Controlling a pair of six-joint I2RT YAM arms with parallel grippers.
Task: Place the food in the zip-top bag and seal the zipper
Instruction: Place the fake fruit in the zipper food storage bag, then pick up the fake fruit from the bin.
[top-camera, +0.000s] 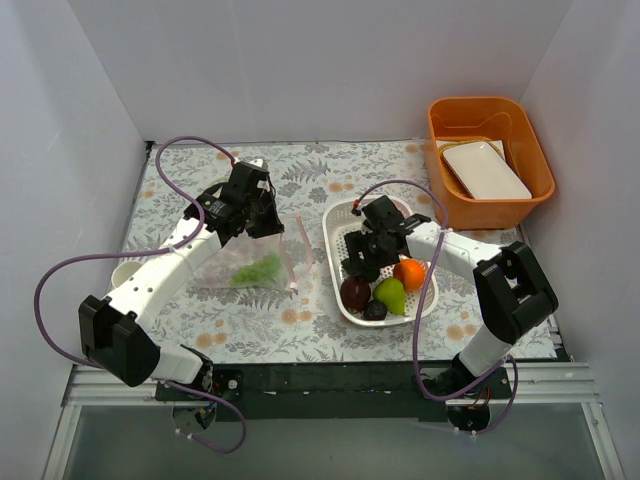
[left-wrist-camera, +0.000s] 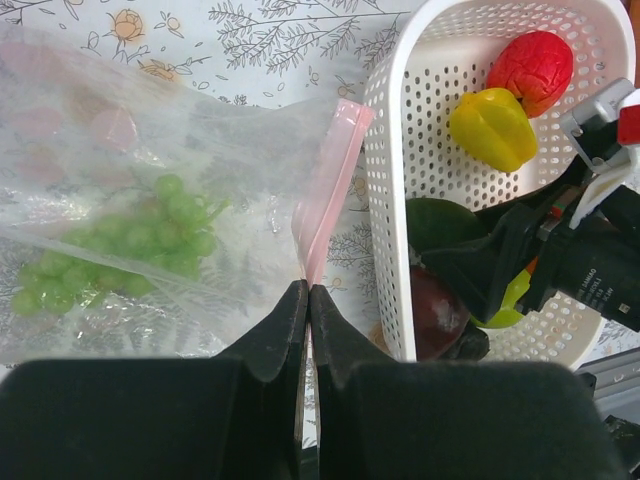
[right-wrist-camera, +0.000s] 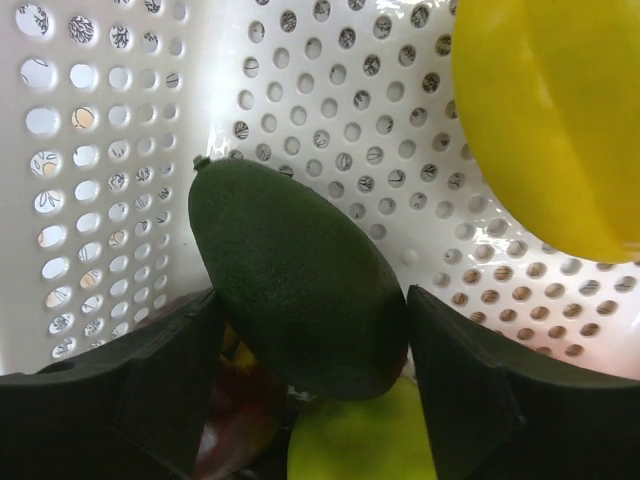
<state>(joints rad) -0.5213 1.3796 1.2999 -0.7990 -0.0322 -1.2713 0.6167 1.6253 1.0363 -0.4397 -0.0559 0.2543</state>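
The clear zip-top bag (top-camera: 245, 262) lies on the mat with green grapes (top-camera: 258, 268) inside. My left gripper (left-wrist-camera: 308, 290) is shut on the bag's pink zipper (left-wrist-camera: 330, 190) at the mouth, next to the white basket (left-wrist-camera: 385, 200). My right gripper (right-wrist-camera: 310, 330) is down in the basket, its jaws closed against both sides of the dark green avocado (right-wrist-camera: 300, 280). Beside the avocado lie the green pear (right-wrist-camera: 360, 440) and the purple plum (right-wrist-camera: 235, 420). The yellow piece (right-wrist-camera: 550, 120), the red apple (left-wrist-camera: 538, 68) and the orange (top-camera: 409, 273) are also in the basket.
An orange bin (top-camera: 490, 150) holding a white tray (top-camera: 487, 170) stands at the back right. A small white cup (top-camera: 125, 272) sits by the left arm. White walls enclose the floral mat on three sides.
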